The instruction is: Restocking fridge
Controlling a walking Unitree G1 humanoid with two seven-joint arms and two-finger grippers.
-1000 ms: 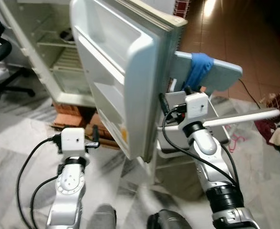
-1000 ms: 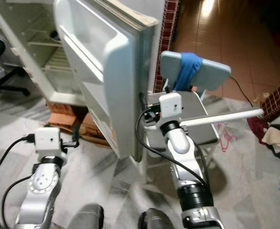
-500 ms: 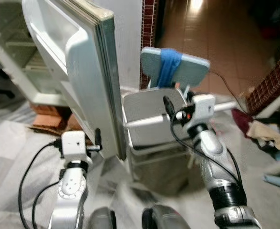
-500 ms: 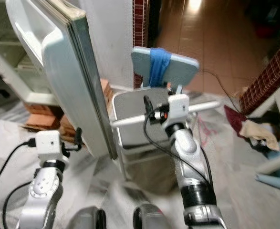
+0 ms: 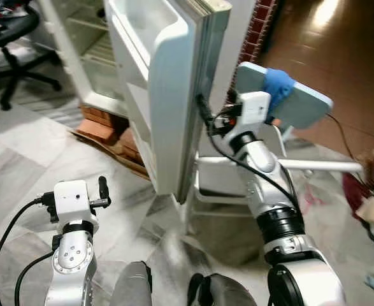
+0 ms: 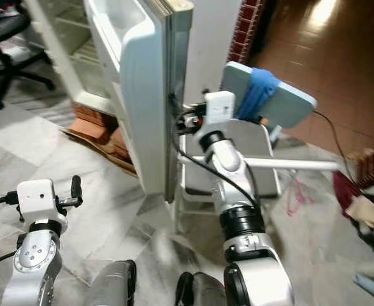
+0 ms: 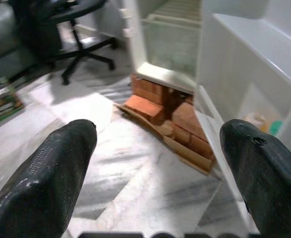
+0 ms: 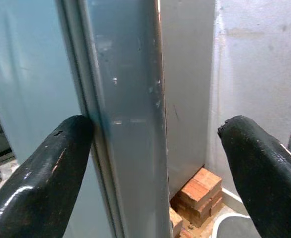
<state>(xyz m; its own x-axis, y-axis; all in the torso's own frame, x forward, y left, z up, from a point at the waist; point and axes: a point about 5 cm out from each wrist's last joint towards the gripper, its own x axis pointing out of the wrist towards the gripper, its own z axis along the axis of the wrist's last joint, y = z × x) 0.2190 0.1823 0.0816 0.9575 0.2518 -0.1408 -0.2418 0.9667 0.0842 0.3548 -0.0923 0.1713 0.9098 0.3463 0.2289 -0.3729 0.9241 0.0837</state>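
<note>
fridge (image 5: 78, 70) stands ahead to my left, propped on bricks (image 5: 100, 118); cabinet open, wire shelves look bare from here. door (image 5: 167, 95) swung wide, its free edge facing me.

right gripper (image 8: 155, 148) is up at that door edge. fingers spread wide, one black finger (image 8: 46, 163) touching the inner side of the edge, the other (image 8: 264, 168) well off the outer face. so: straddling the edge, not clamped on it.

left gripper (image 7: 160, 163) held low over the marble floor, fingers apart, holding nothing. it looks toward the fridge base and the door shelves; a small item sits low in the door rack, too blurred to name.

behind the door: a chair (image 5: 282, 105) with a blue cloth (image 5: 277, 83) draped over its back. office chair (image 5: 14, 38) far left.

step in hand, my judgement: managing the door, getting access. no stock item in either gripper, so restocking proper has not begun.

next move calls for: settle the door where it will stay open, free the right arm without knocking the chair, then find goods to load. risk: door swinging while my finger rests on it.
</note>
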